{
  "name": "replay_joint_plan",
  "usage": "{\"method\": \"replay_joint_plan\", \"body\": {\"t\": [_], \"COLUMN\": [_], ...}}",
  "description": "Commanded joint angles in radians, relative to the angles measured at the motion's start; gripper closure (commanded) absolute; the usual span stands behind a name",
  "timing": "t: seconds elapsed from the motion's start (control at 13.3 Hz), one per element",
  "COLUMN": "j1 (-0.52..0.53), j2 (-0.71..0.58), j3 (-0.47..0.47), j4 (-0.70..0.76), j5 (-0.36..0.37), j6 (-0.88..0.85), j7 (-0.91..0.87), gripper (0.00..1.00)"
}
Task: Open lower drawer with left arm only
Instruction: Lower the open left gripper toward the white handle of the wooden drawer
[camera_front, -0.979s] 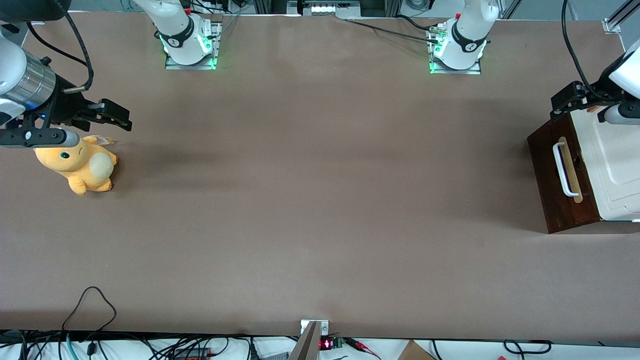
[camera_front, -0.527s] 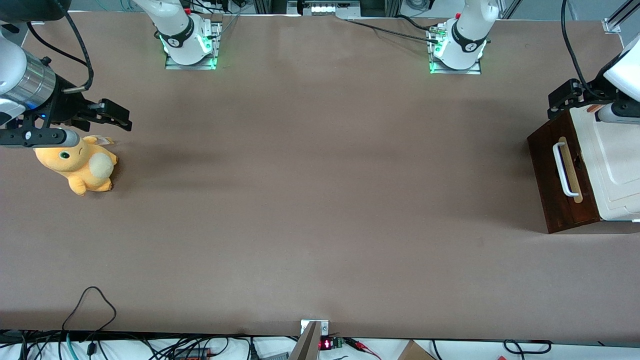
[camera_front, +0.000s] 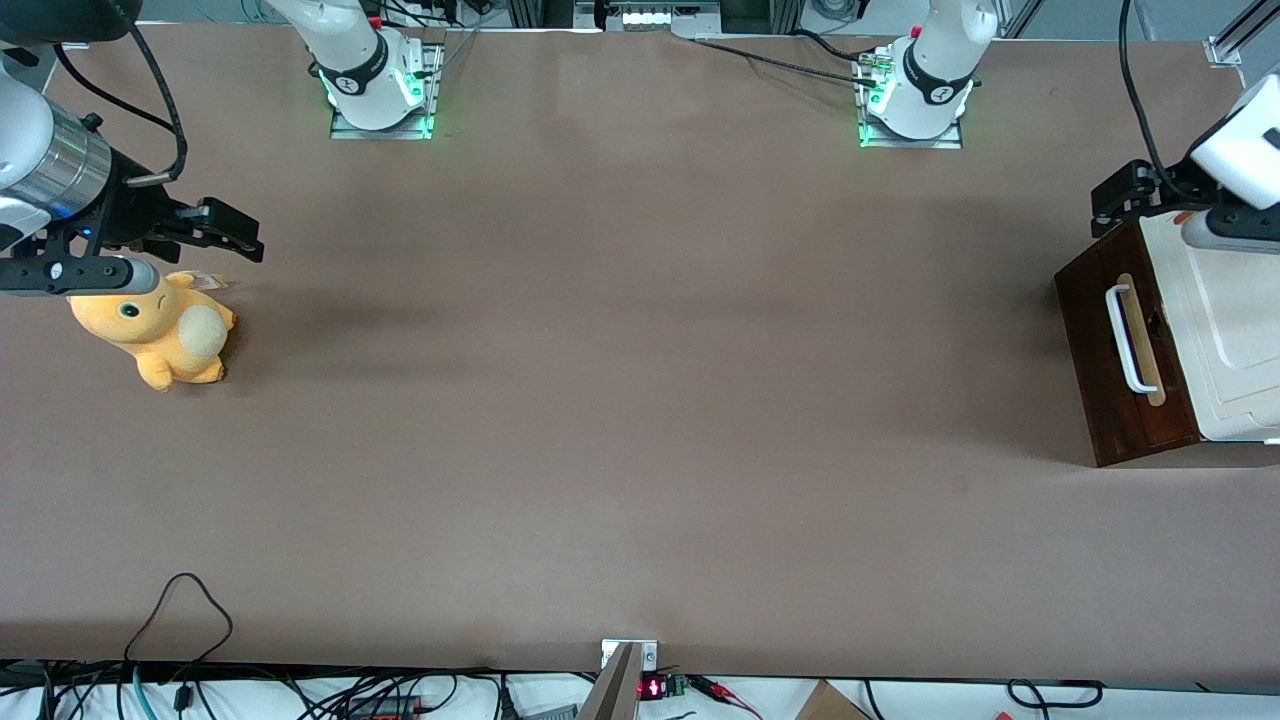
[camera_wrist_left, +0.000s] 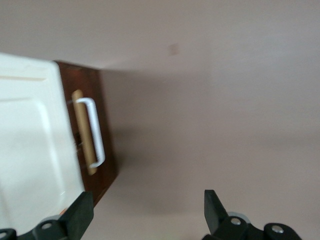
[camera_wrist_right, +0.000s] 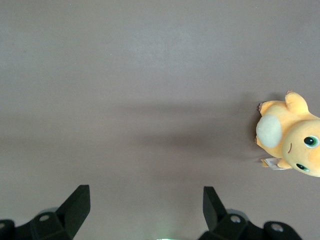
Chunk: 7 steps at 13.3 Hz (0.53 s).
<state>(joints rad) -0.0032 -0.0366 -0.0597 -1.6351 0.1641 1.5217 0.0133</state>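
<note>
The lower drawer (camera_front: 1125, 365) is seen at the right edge of the front view, toward the working arm's end of the table (camera_front: 640, 400). Its dark wood front is flush under the cream-white cabinet top (camera_front: 1235, 330), so it is shut, and the white bar handle (camera_front: 1127, 338) on its pale strip is untouched.

The left arm (camera_front: 1245, 150) is found in the upper right of the front view, with the gripper (camera_front: 1118, 200) held above the cabinet's corner that lies farther from the front camera. Compared with the two earlier front views, the gripper has hardly moved, and the cabinet top is uncovered about as before. The drawer and cabinet have not been shifted.

In the left wrist view the two black fingers (camera_wrist_left: 80, 216) are seen spread wide with nothing between them, only bare table showing in the gap. The handle (camera_wrist_left: 95, 131) is apart from them.

A yellow plush toy (camera_front: 160, 330) lies at the parked arm's end, unchanged.
</note>
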Motion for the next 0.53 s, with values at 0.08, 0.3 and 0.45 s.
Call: {"method": "replay_joint_plan", "body": {"t": [0.08,0.3,0.45], "j1": [-0.009,-0.011,-0.011], "j2": [0.049,0.052,0.058], "j3": [-0.078,-0.205,-0.236], "j4": [-0.052,-0.231,-0.345], "j5": [0.248,0.513,0.599], "j6": [-0.032,-0.034,-0.034], "j7": [-0.159,-0.431,-0.591], "gripper": [0.04,0.04,0.04]}}
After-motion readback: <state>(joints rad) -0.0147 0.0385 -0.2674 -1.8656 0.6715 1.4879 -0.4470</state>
